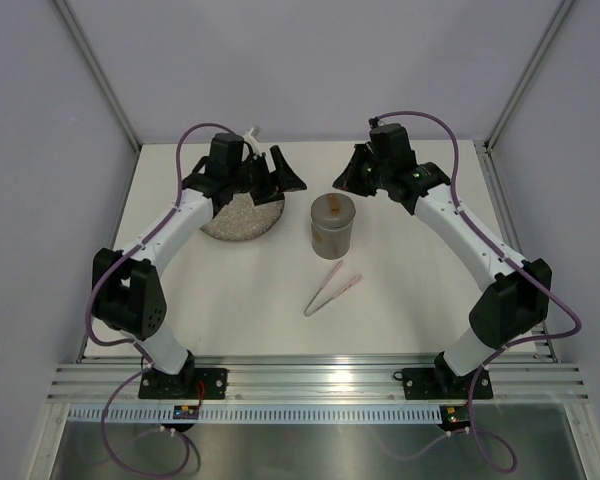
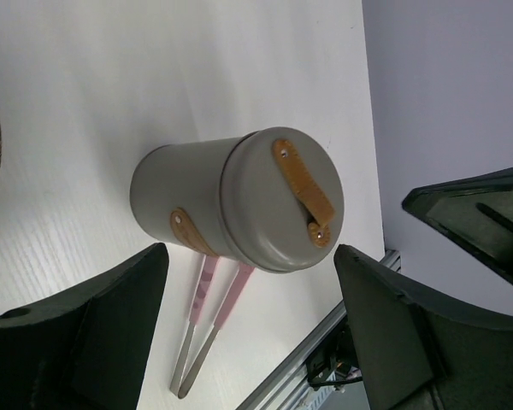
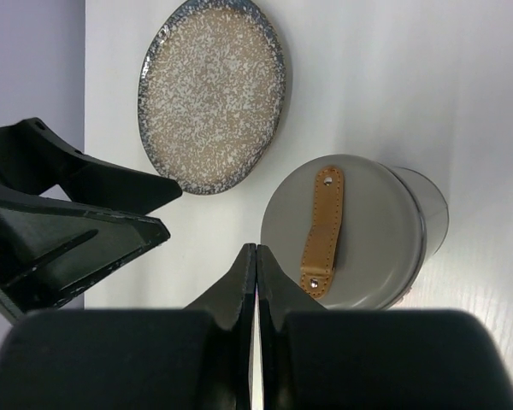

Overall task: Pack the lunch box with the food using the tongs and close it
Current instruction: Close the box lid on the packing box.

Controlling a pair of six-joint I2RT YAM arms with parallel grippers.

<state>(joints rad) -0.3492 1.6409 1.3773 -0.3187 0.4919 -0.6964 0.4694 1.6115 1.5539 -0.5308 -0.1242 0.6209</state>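
The grey lunch box (image 1: pixel 333 224) stands upright mid-table with its lid on, a tan strap (image 3: pixel 323 231) across the top. The pale pink tongs (image 1: pixel 332 294) lie flat on the table in front of it, with nothing holding them. My left gripper (image 1: pixel 272 172) hovers open just left of the lunch box (image 2: pixel 205 201), nothing between its fingers (image 2: pixel 85 333). My right gripper (image 3: pixel 256 249) is shut and empty, just behind and to the right of the lunch box in the top view. No food shows in any view.
The round speckled plate (image 1: pixel 243 216) lies left of the lunch box, partly under my left arm, and its visible surface (image 3: pixel 212 94) is bare. The metal rail (image 1: pixel 310 378) runs along the table's near edge. White walls close in the back and sides.
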